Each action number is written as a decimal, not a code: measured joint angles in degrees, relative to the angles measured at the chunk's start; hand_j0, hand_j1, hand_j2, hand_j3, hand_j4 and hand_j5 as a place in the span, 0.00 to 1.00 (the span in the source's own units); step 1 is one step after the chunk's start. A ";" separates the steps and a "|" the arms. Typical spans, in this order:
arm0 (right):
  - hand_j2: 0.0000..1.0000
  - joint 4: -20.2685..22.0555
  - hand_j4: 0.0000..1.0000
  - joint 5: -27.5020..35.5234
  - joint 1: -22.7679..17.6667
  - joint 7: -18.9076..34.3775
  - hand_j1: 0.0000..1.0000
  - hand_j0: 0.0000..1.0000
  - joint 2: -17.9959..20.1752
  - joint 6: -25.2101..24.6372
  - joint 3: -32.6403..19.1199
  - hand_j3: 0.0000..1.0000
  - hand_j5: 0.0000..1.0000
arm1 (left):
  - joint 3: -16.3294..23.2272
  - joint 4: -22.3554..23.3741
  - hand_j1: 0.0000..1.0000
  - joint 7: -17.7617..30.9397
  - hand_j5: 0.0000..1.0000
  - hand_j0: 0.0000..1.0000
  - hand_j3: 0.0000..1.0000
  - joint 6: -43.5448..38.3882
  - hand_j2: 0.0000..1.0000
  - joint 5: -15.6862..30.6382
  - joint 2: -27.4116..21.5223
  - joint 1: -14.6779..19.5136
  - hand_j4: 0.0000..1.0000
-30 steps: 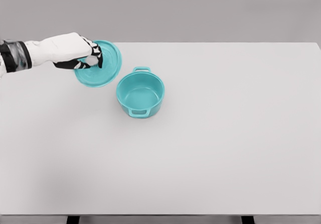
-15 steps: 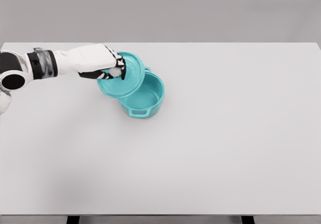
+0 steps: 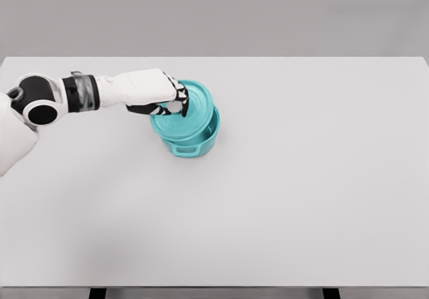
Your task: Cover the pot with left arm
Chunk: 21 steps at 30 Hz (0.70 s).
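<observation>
Left hand (image 3: 157, 92) reaches in from nine o'clock, fingers curled around the middle of the lid (image 3: 188, 111), where its knob would be; the knob itself is hidden under the black-and-white fingertips (image 3: 181, 102), so the exact hold cannot be made out. The hand's back and knuckles cover the lid's nine o'clock edge.

Lid, teal and round, is over the pot (image 3: 194, 138) and tilted: its twelve o'clock rim sits higher, and its six o'clock side dips toward the pot's mouth. It hides nearly all of the pot's opening and most of the interior. Whether the lid's rim touches the pot's rim cannot be told from this angle. Of the pot, only a crescent of the outer wall from three to seven o'clock shows, plus a strip of the interior at the right and the handle (image 3: 186, 150) at six o'clock. A far handle, if any, is behind the lid.

Pot stands on the table (image 3: 301, 178), left of centre and toward the far half. The table's front corners are cut off by the picture's side edges, with dark leg tops just showing below the table's front edge.

Behind the hand, the forearm runs to a grey-and-black wrist band, then a round joint (image 3: 40, 108) at nine o'clock; the upper arm is cropped by the left edge.
</observation>
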<state>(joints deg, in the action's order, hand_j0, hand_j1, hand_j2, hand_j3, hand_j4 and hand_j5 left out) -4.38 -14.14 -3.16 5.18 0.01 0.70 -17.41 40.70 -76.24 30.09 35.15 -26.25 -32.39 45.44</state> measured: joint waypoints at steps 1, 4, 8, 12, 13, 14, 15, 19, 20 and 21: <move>1.00 0.00 1.00 0.00 0.00 0.00 1.00 1.00 0.00 0.00 0.00 1.00 1.00 | 0.06 0.01 0.47 -0.01 0.47 0.47 0.47 0.00 0.47 -0.01 0.07 0.00 0.47; 1.00 0.00 1.00 0.00 0.00 0.00 1.00 1.00 0.00 0.00 0.00 1.00 1.00 | 0.17 0.04 0.47 -0.32 0.47 0.47 0.47 0.00 0.47 -0.02 0.19 0.00 0.47; 1.00 0.00 1.00 0.00 0.00 0.00 1.00 1.00 0.00 0.00 0.00 1.00 1.00 | 0.22 0.05 0.47 -0.64 0.47 0.47 0.47 0.00 0.47 -0.01 0.27 0.00 0.47; 1.00 0.00 1.00 0.00 0.00 0.00 1.00 1.00 0.00 0.00 0.00 1.00 1.00 | 0.24 0.05 0.47 -0.72 0.47 0.47 0.47 0.00 0.47 -0.01 0.69 0.00 0.47; 1.00 0.00 1.00 0.00 0.00 0.00 1.00 1.00 0.00 0.00 0.00 1.00 1.00 | 0.26 0.05 0.47 -0.73 0.47 0.47 0.47 0.00 0.47 -0.01 0.77 -0.09 0.47; 1.00 0.00 1.00 0.00 0.00 0.00 1.00 1.00 0.00 0.00 0.00 1.00 1.00 | 0.28 0.05 0.47 -0.73 0.47 0.47 0.47 0.00 0.47 -0.01 0.82 -0.09 0.47; 1.00 0.00 1.00 0.00 0.00 0.00 1.00 1.00 0.00 0.00 0.00 1.00 1.00 | 0.32 0.05 0.48 -0.75 0.48 0.48 0.48 0.00 0.48 -0.01 0.87 -0.09 0.48; 1.00 0.00 1.00 -0.01 0.00 0.00 1.00 1.00 0.00 0.00 0.00 1.00 1.00 | 0.62 0.16 0.48 -0.79 0.48 0.48 0.48 -0.01 0.48 -0.01 1.03 -0.09 0.48; 1.00 0.00 1.00 -0.01 0.00 0.00 1.00 1.00 0.00 0.00 0.00 1.00 1.00 | 0.65 0.23 0.48 -0.81 0.48 0.48 0.48 -0.02 0.48 0.00 1.05 -0.09 0.48; 1.00 0.00 1.00 -0.01 0.00 0.00 1.00 1.00 0.00 0.00 0.00 1.00 1.00 | 0.67 0.29 0.48 -0.84 0.48 0.48 0.48 -0.05 0.48 0.04 1.05 -0.17 0.48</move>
<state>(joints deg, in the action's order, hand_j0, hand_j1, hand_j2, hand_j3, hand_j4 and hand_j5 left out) -4.38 -14.14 -3.16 5.18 0.01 0.70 -17.41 41.37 -75.95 29.25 35.10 -26.21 -31.34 45.26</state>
